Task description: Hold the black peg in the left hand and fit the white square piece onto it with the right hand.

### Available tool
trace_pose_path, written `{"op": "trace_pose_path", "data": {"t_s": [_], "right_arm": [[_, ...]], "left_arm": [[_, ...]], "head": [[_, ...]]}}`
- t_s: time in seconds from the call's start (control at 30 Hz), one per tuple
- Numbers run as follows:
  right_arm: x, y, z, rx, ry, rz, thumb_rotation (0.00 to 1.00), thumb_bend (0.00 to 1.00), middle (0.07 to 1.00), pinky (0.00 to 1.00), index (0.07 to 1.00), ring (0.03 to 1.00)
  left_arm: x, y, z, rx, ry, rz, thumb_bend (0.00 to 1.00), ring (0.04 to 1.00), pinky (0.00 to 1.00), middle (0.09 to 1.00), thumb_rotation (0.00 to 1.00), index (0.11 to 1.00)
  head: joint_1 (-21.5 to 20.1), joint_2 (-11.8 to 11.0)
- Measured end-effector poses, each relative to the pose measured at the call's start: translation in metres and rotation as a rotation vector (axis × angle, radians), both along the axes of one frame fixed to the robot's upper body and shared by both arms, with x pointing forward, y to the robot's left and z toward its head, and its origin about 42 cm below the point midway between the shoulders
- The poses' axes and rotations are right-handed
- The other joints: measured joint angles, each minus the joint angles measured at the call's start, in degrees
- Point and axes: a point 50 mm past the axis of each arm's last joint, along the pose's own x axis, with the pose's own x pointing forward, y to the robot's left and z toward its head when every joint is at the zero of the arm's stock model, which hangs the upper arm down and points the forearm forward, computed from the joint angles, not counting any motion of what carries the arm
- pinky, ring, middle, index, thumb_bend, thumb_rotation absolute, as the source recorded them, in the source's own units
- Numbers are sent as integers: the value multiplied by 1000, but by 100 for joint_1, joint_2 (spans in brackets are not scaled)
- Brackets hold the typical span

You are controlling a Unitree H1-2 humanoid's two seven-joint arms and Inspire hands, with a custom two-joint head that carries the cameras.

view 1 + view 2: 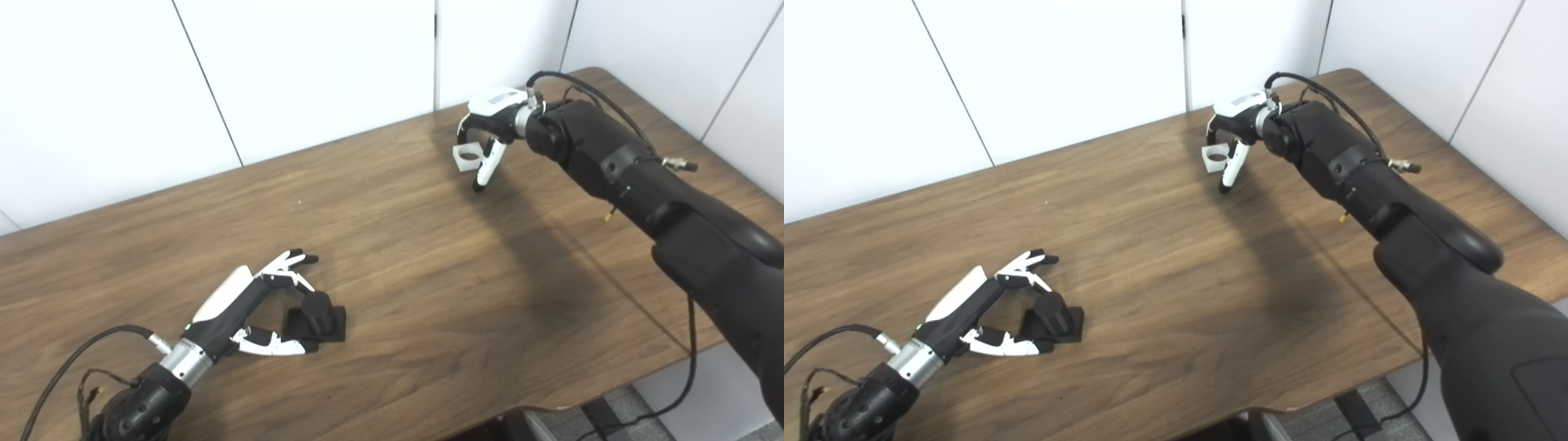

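the black peg stood on its square base at seven o'clock on the table, the left hand spread around it, thumb at the base, not yet clamped. the white square piece sat at one o'clock, between the open fingers of the right hand, well apart from the peg. picking was under way; gripping the peg, carrying over and fitting remained.

Left hand low over the near left, palm turned inward, fingers spread and curved, thumb stretched forward and well apart from them. Left forearm entering from the bottom left corner. Right hand far out at arm's length, raised, fingers curled downward and still open. Right arm fully extended from the bottom right.
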Motion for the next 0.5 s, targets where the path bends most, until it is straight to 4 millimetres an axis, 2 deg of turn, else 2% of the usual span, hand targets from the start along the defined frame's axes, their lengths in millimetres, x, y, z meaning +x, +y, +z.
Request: {"op": "trace_pose_path", "data": {"t_s": [0.2,0.27,0.3,0.5], "right_arm": [[3,4,-2,-2,-51,34,288,629,859,977,658,901],[6,7,-1,-16,-55,43,185,534,853,974,531,896],[7,7,0,-19,-59,44,172,522,851,973,514,895],[12,16,-1,-24,-81,62,154,509,842,972,494,892]], "left_arm": [[-2,0,0,1,0,2,522,989,950,919,66,489],[-3,0,1,6,-6,2,522,989,952,919,65,490],[-3,0,2,7,-8,1,522,989,953,919,65,489],[-4,0,1,7,-5,2,522,989,957,921,67,490]], "head": [[62,18],[62,26],[62,26],[70,53]]}}
